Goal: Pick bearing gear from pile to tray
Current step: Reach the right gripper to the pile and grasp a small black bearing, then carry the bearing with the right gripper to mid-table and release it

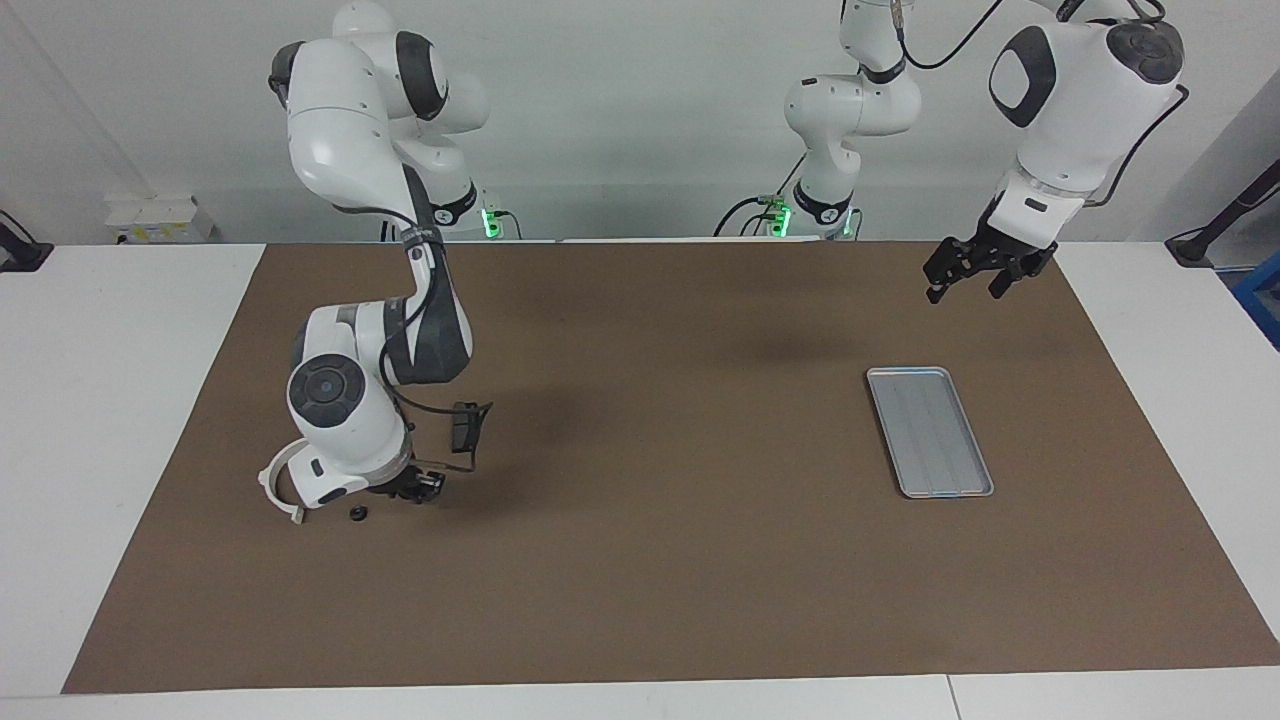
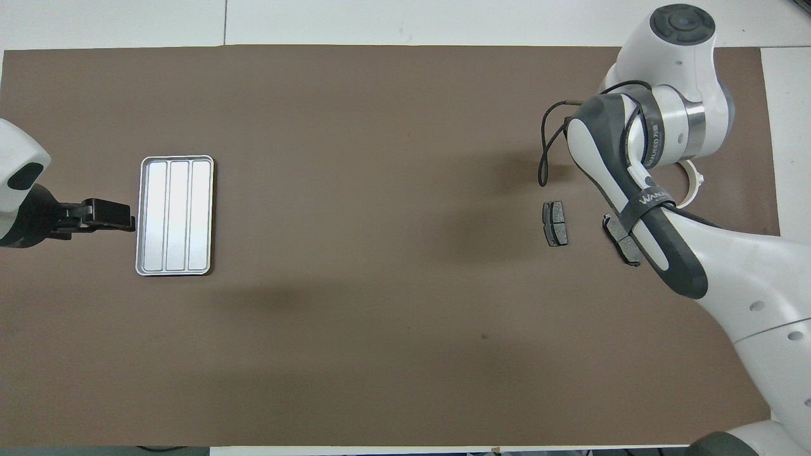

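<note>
The pile lies at the right arm's end of the mat: a white half-ring bracket (image 1: 278,482) (image 2: 695,185), a dark grey brake pad (image 1: 465,426) (image 2: 555,223), a second brake pad (image 2: 623,244) partly under the arm, and a tiny black round piece (image 1: 357,515). My right gripper (image 1: 420,489) is raised a little above the mat, over these parts, beside the black piece and apart from it. In the overhead view it is hidden under its own wrist. The silver tray (image 1: 930,432) (image 2: 175,215) lies bare at the left arm's end. My left gripper (image 1: 967,288) (image 2: 127,218) waits, open, raised beside the tray.
A brown mat (image 1: 650,560) covers most of the white table. The right arm's elbow and a looping black cable (image 2: 545,145) hang over the pile.
</note>
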Available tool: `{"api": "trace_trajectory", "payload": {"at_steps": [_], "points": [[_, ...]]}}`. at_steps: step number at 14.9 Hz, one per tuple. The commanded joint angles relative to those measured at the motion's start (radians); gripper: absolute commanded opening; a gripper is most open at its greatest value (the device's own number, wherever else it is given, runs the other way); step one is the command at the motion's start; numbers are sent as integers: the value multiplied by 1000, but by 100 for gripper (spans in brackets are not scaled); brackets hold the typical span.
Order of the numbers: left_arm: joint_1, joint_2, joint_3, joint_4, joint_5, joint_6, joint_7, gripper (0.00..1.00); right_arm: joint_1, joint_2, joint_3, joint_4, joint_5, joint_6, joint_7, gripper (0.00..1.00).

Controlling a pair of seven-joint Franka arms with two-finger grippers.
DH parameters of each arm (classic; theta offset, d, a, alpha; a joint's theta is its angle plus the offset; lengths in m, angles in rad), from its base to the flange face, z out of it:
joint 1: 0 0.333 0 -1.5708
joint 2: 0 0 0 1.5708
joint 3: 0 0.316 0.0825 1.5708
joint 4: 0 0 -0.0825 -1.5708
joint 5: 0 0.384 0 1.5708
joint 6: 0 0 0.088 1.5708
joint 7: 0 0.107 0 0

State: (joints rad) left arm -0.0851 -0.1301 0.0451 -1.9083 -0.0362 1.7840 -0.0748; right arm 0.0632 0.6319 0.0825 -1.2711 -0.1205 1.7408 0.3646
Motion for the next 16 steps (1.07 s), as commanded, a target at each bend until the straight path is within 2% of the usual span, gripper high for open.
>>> {"api": "trace_trajectory", "payload": {"at_steps": [1,4,6,9,13,16], "points": [[-10,-40,9,-48,-10,29,-5,100,65,-37,52,99,10,-163,113,0],[-10,-40,9,-46,-7,29,-5,100,203,-52,63,146,67,-211,426,0],[-10,-40,9,-46,-5,29,-5,100,291,-52,69,167,99,-175,660,0],[-10,-40,9,-46,-5,29,-5,100,387,-43,74,156,124,-83,867,0],[-10,-40,9,-48,-7,29,0,100,507,69,69,142,75,75,1054,0],[-4,-42,9,-54,-5,40,4,100,538,143,71,127,29,216,1116,0]]}}
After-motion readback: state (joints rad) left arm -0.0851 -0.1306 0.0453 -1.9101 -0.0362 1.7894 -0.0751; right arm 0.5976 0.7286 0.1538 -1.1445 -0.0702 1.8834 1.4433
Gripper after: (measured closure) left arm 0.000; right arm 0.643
